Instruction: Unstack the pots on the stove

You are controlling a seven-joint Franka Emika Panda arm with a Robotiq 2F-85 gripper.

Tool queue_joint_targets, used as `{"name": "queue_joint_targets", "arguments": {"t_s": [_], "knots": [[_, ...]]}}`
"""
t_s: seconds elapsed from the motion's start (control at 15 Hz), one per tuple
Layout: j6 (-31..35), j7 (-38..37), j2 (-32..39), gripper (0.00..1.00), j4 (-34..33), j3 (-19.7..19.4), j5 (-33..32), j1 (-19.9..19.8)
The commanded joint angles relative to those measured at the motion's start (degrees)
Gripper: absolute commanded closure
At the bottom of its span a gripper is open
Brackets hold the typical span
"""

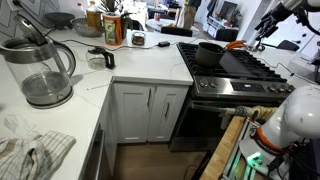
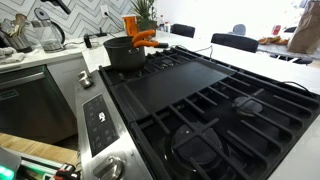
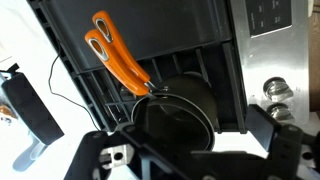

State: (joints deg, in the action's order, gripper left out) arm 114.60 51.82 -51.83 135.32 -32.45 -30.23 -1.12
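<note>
Two dark pots (image 3: 175, 112) sit nested one inside the other on a corner burner of the stove (image 3: 180, 30). Their two orange handles (image 3: 118, 55) lie side by side. The stack shows in both exterior views (image 1: 210, 53) (image 2: 124, 53), on the black grates (image 2: 210, 100) next to the white countertop. My gripper (image 3: 190, 165) hangs higher than the stack and off to its side with its dark fingers wide apart and nothing between them. In an exterior view it (image 1: 262, 36) is in the air beyond the stove, apart from the pots. Only a dark tip of it shows at the top left edge of the close stove view.
A clear glass kettle (image 1: 42, 68) stands on the white countertop (image 1: 130, 68), with bottles and small items (image 1: 110, 25) at the back. The stove's knobs (image 3: 275, 90) and control panel (image 2: 98, 120) line the steel front. Chairs (image 2: 235, 40) stand behind the range.
</note>
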Motion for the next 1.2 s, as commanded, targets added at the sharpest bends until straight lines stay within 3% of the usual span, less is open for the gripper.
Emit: {"name": "queue_joint_targets", "arguments": {"t_s": [0.0, 0.2, 0.4, 0.47, 0.67, 1.0, 1.13], "knots": [[0.02, 7.18, 10.37, 0.00, -8.97, -5.83, 9.10, 4.11], [-2.03, 11.69, 16.88, 0.00, -13.87, -9.06, 16.14, 5.51], [-0.85, 14.62, 23.14, 0.00, -16.97, -10.88, 19.76, 3.76], [0.35, 13.03, 19.42, 0.00, -13.13, -6.93, 19.19, 0.85], [0.26, 14.35, 23.50, 0.00, -15.66, -7.78, 20.81, 0.47], [0.25, 14.39, 24.12, 0.00, -16.28, -7.77, 20.88, 0.39], [-0.11, 15.18, 25.43, 0.00, -17.18, -8.88, 23.87, 0.55]]}}
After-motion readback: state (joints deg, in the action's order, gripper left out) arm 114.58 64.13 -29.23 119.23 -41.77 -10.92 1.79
